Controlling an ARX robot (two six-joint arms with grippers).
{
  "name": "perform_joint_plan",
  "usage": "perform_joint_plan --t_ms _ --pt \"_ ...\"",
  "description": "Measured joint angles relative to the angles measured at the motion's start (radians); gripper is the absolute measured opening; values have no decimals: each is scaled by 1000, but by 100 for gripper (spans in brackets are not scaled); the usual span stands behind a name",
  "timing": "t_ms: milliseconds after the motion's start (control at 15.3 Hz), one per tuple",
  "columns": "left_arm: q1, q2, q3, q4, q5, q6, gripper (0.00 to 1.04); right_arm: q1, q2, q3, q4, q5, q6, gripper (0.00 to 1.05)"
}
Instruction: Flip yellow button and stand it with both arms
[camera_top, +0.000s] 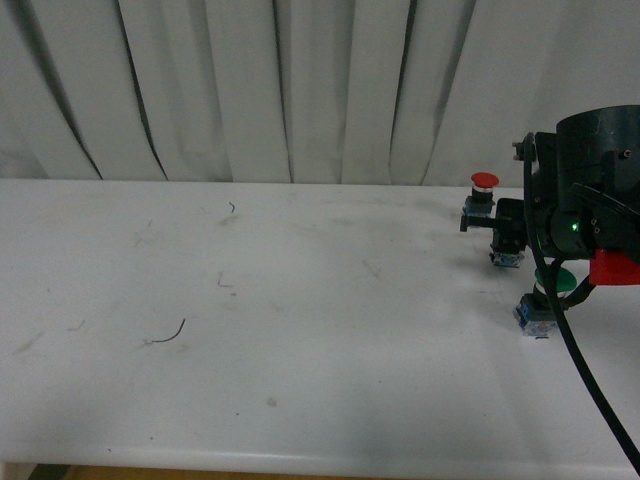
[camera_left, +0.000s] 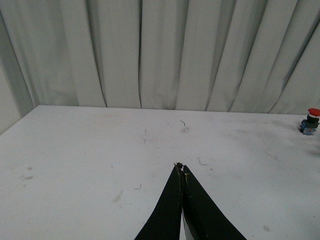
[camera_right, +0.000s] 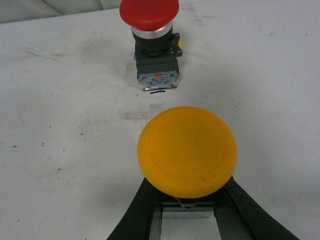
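Left gripper (camera_left: 180, 167): fingers pressed together on nothing, tips pointing out over the left half of the desk (camera_top: 300, 400). This arm does not show in the front view.
Middle of desk: scuffs and a couple of stray threads (camera_top: 165, 335).
Right gripper (camera_right: 186, 201): at the right edge of the desk, with one finger on each side of the yellow button (camera_right: 186, 150). It appears to be pinching the body under the cap, but the cap hides the contact itself.
Yellow button: between those fingers near the right edge, cap turned toward the wrist camera, just on the near side of the red button (camera_right: 152, 30). Whether its base rests on the desk or is lifted cannot be told.
Red button: upright near the far right corner.
Green button (camera_top: 553, 278): near the right edge, closer to the front edge than the other two, partly behind the right arm (camera_top: 590, 190) and its cable. Its posture is unclear.
Step in hand: judged to be the grasp, taken by the right arm alone.
Next move: likely calls for carrying the yellow button toward the middle of the desk. There the left gripper would have to open and share in turning and standing it.
Count: three buttons (one yellow, one red, one green); two grippers; one arm in the front view; one desk.
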Motion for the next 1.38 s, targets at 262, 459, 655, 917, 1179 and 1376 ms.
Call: perform_joint_plan --t_ms 262,459,655,917,1179,1376 --pt "0 0 0 0 0 0 2 5 6 2 19 -3 -10 24" --pt "0 0 0 0 0 0 2 5 6 2 21 -17 -20 24" --pt "0 0 0 0 0 0 2 5 6 2 16 -26 -29 24" --pt "0 0 0 0 0 0 2 5 6 2 5 -31 -46 47" --pt "0 0 0 0 0 0 2 -1 6 5 4 -43 -46 97" --pt "0 0 0 0 0 0 2 -11 -29 -28 48 -60 -45 98"
